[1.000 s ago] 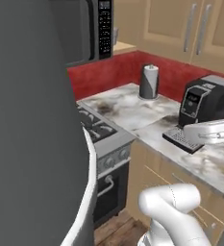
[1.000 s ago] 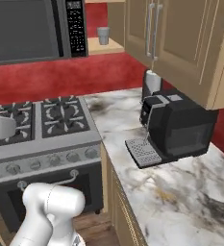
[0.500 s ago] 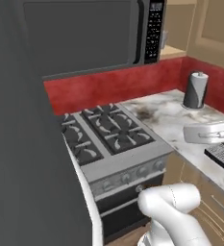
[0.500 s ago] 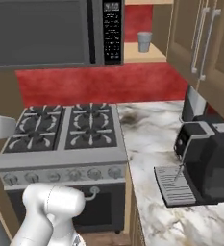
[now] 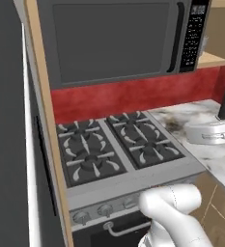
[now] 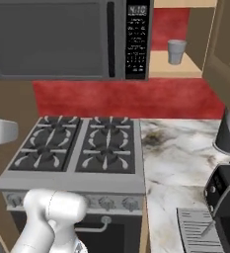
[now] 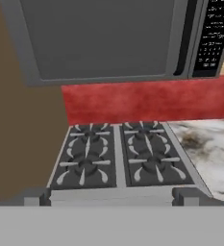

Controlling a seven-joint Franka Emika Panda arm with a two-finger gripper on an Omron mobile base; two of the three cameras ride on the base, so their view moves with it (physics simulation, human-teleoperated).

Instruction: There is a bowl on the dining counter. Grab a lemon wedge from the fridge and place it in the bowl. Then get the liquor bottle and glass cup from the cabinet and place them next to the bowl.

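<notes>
Facing the stove (image 7: 118, 161) and microwave (image 7: 104, 38), end effector (image 7: 111, 196) level, fingers spread wide, grasping nothing, glass cup (image 6: 176, 51) on the cabinet (image 6: 173, 65) shelf.

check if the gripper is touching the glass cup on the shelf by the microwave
Apart. In the right base view the glass cup stands alone on the cabinet shelf right of the microwave, with nothing near it.

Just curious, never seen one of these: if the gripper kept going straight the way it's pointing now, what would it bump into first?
Probably the stove, near its burners below the microwave; depth is hard to judge, so that is a guess.
</notes>
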